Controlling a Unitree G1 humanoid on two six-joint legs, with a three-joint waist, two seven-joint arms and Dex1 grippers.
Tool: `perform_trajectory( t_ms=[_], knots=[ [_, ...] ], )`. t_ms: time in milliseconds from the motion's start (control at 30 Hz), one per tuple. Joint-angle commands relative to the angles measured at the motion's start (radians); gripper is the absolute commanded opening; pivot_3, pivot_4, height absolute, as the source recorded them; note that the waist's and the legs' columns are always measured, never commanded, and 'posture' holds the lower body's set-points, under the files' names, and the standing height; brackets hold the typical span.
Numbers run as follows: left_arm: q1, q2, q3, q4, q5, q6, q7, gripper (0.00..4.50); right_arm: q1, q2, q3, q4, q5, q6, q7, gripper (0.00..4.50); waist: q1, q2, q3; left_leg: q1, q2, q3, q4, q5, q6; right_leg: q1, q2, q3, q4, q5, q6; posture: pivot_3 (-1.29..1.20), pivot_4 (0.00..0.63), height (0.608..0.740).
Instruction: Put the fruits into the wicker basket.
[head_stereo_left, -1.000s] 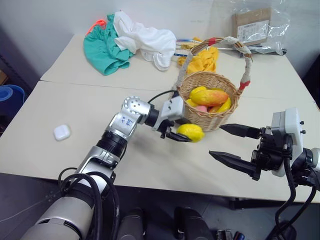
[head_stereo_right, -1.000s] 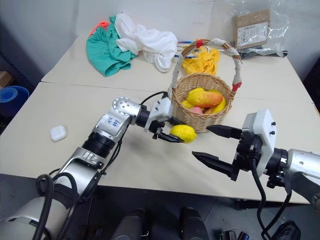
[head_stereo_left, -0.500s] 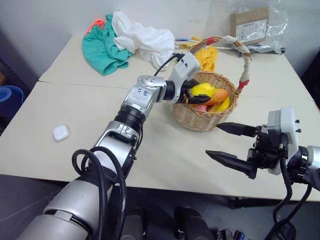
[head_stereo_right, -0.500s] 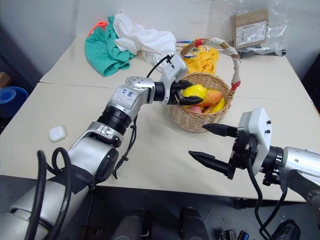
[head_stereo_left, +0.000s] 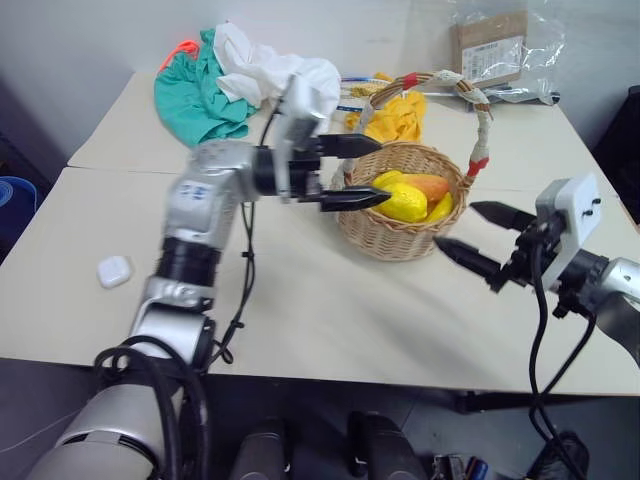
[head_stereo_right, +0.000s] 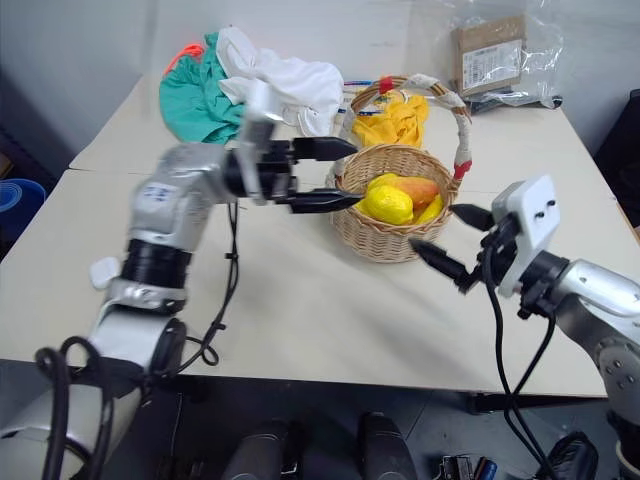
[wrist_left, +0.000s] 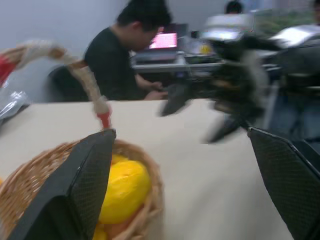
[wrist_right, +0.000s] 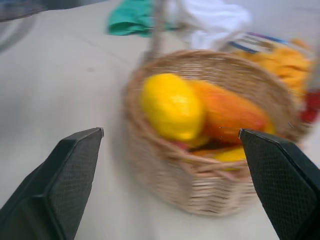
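Note:
The wicker basket stands mid-table, its banded handle arching over it. Inside lie the fruits: a yellow lemon on top, an orange-red mango behind it, and other yellow and red fruit underneath. My left gripper hangs open and empty just above the basket's left rim, pointing right. To the basket's right, my right gripper is open and empty, aimed at the basket wall. The right wrist view shows the lemon and mango between its spread fingers.
A small white case lies at the table's left. Green and white clothes, a yellow cloth and a bagged cardboard box sit along the back. A seated person shows beyond the table in the left wrist view.
My left gripper carried the lemon from beside the basket up over it, opened and let it go inside, then drew back to the left. My right gripper moved closer to the basket.

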Motion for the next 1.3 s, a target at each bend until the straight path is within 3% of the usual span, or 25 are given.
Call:
perform_trajectory(
  t_ms=[33, 333, 433, 600, 767, 867, 1033, 1133, 1300],
  knots=[
    [0.029, 0.075, 0.029, -0.152, -0.076, 0.082, -0.011, 4.45, -0.107, 0.056, 0.053, 0.12, -0.115, -0.027, -0.082, 4.5, 0.001, 0.0, 0.0, 0.001, -0.001, 0.0, 0.0, 0.0, 0.0, 0.0, 0.0, 0.0, 0.0, 0.0, 0.0, 0.0, 0.15, 0.74],
    [0.08, 0.118, 0.045, -0.241, -0.078, 0.103, 0.104, 4.45, -0.447, 0.283, 0.149, 0.611, -0.362, -0.179, -0.185, 4.5, -0.001, 0.0, 0.0, -0.001, -0.005, 0.0, -0.002, 0.002, 0.004, 0.0, 0.003, 0.001, 0.001, 0.002, 0.003, 0.0, 0.15, 0.74],
    [0.091, 0.123, 0.045, -0.265, -0.083, 0.109, 0.129, 4.5, -0.502, 0.316, 0.139, 0.712, -0.41, -0.233, -0.197, 3.87, -0.002, 0.0, 0.0, -0.001, -0.005, 0.001, -0.004, 0.002, 0.004, -0.001, 0.004, 0.002, 0.0, 0.002, 0.003, 0.0, 0.15, 0.74],
    [0.109, 0.139, 0.058, -0.298, -0.099, 0.129, 0.157, 4.5, -0.524, 0.329, 0.125, 0.719, -0.42, -0.241, -0.161, 2.17, -0.002, 0.0, 0.0, -0.001, -0.004, 0.002, -0.004, 0.002, 0.004, -0.001, 0.003, 0.003, 0.0, 0.002, 0.003, 0.0, 0.15, 0.74],
    [0.128, 0.165, 0.07, -0.314, -0.107, 0.136, 0.185, 4.5, -0.481, 0.291, 0.082, 0.524, -0.375, -0.151, -0.134, 2.17, -0.002, 0.001, 0.0, -0.001, -0.004, 0.003, -0.005, 0.002, 0.004, -0.001, 0.003, 0.003, 0.001, 0.002, 0.003, 0.0, 0.15, 0.74],
    [0.129, 0.17, 0.067, -0.308, -0.111, 0.131, 0.192, 4.5, -0.494, 0.279, 0.061, 0.51, -0.391, -0.134, -0.155, 2.17, -0.002, 0.001, 0.0, -0.001, -0.004, 0.003, -0.005, 0.002, 0.004, -0.002, 0.002, 0.003, 0.001, 0.002, 0.003, 0.0, 0.15, 0.74],
    [0.118, 0.161, 0.056, -0.294, -0.108, 0.119, 0.202, 4.5, -0.547, 0.3, 0.08, 0.62, -0.44, -0.172, -0.162, 2.17, -0.005, 0.001, 0.0, 0.0, -0.004, 0.004, -0.005, 0.002, 0.004, -0.002, 0.002, 0.003, 0.001, 0.002, 0.003, 0.0, 0.15, 0.74],
    [0.107, 0.152, 0.051, -0.287, -0.107, 0.114, 0.208, 4.5, -0.623, 0.339, 0.115, 0.767, -0.491, -0.246, -0.162, 2.7, -0.01, 0.001, 0.0, 0.0, -0.004, 0.004, -0.005, 0.002, 0.004, -0.002, 0.002, 0.003, 0.001, 0.002, 0.003, 0.0, 0.15, 0.74],
    [0.109, 0.153, 0.052, -0.29, -0.109, 0.11, 0.212, 4.5, -0.748, 0.394, 0.134, 1.021, -0.548, -0.402, -0.14, 2.7, -0.026, 0.001, 0.0, 0.0, -0.004, 0.006, -0.006, 0.002, 0.004, -0.003, 0.003, 0.004, 0.001, 0.002, 0.004, 0.0, 0.15, 0.74]
  ],
)
